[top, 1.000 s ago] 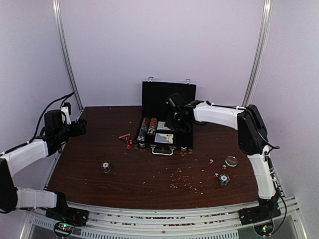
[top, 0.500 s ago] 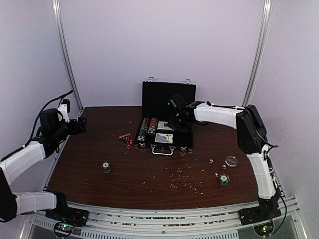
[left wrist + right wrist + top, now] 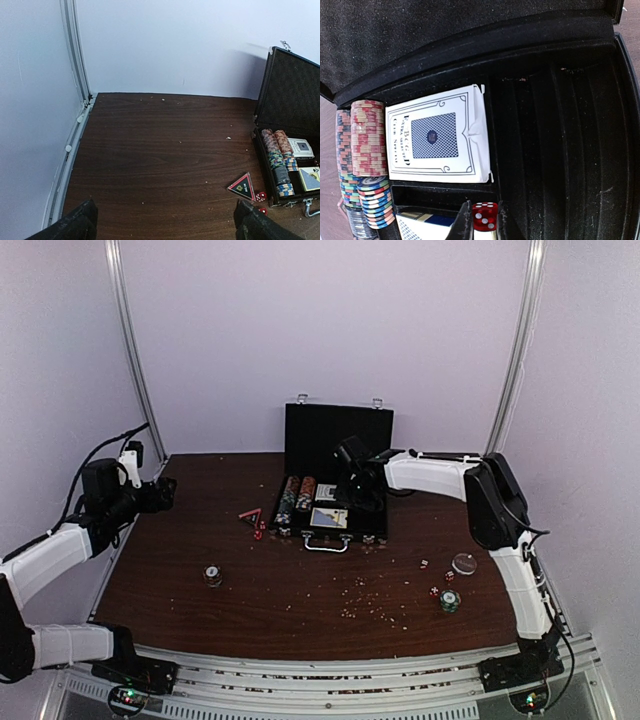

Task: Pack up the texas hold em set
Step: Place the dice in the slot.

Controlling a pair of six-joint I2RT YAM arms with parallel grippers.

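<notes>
The black case (image 3: pixel 337 437) stands open at the back of the table, lid upright. Its tray holds rows of striped chips (image 3: pixel 367 145), a white card deck (image 3: pixel 437 135) and a second deck (image 3: pixel 427 226). My right gripper (image 3: pixel 484 222) hangs over the tray, shut on a small red die (image 3: pixel 484 215); in the top view it (image 3: pixel 352 490) is above the case's middle. My left gripper (image 3: pixel 165 222) is wide open over bare table at the far left (image 3: pixel 165 490), holding nothing. A red-and-black triangular marker (image 3: pixel 243 186) and red dice (image 3: pixel 260 196) lie left of the case.
Loose red dice (image 3: pixel 424 563) lie right of the case, near a clear disc (image 3: pixel 463 563) and a green chip stack (image 3: pixel 449 601). Another small chip stack (image 3: pixel 213 575) sits front left. Crumbs are scattered across the dark wood table (image 3: pixel 300 590). White walls close in the back and sides.
My right gripper has lowered slightly over the tray, still holding the die. The left arm has edged forward a little, its jaws staying wide.
</notes>
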